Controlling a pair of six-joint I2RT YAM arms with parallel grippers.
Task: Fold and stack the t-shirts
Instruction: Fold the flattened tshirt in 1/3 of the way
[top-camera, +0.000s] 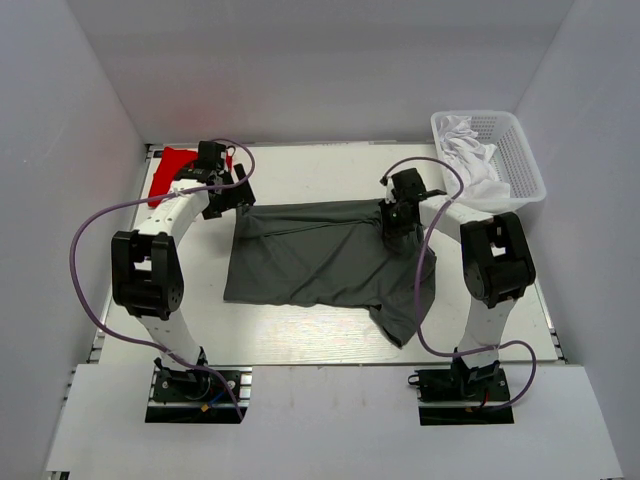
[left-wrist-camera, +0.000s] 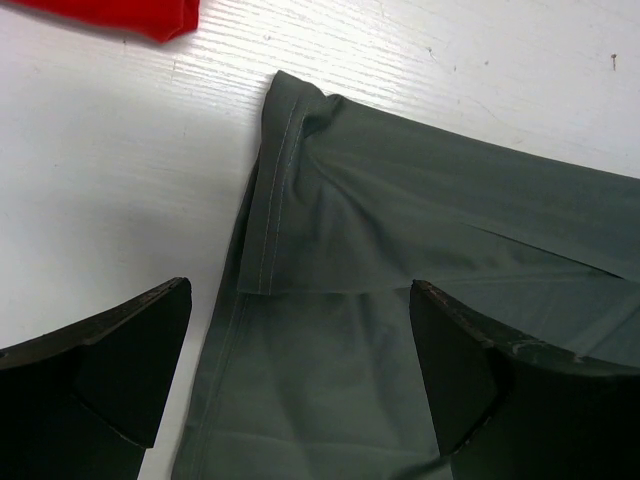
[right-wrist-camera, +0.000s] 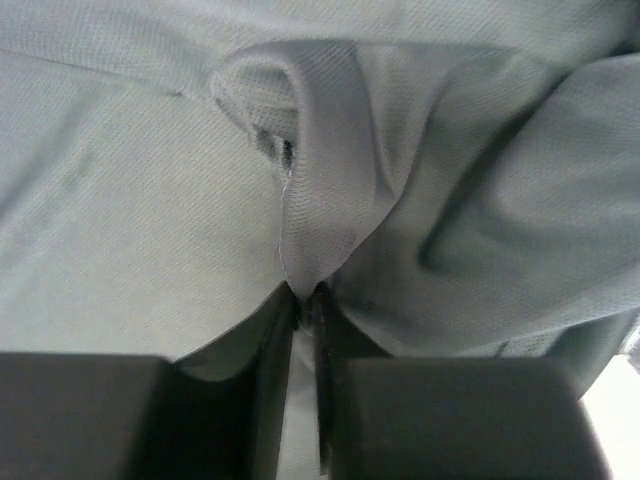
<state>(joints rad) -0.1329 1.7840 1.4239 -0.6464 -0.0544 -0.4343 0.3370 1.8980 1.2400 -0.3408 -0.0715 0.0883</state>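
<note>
The dark grey t-shirt (top-camera: 310, 265) lies spread and rumpled in the middle of the white table (top-camera: 310, 170), one part trailing toward the front right. My left gripper (top-camera: 238, 200) hovers open over its far left corner, where a hemmed flap (left-wrist-camera: 300, 200) is folded over; the cloth lies between the wide fingers (left-wrist-camera: 120, 360) untouched. My right gripper (top-camera: 398, 222) sits on the shirt's far right edge, shut on a pinched ridge of grey fabric (right-wrist-camera: 320, 200). The red t-shirt (top-camera: 168, 170) lies at the far left corner, its edge (left-wrist-camera: 120, 15) just beyond the left gripper.
A white mesh basket (top-camera: 525, 165) holding white cloth (top-camera: 470, 150) stands at the far right corner. White walls close in the table on three sides. Purple cables loop beside both arms.
</note>
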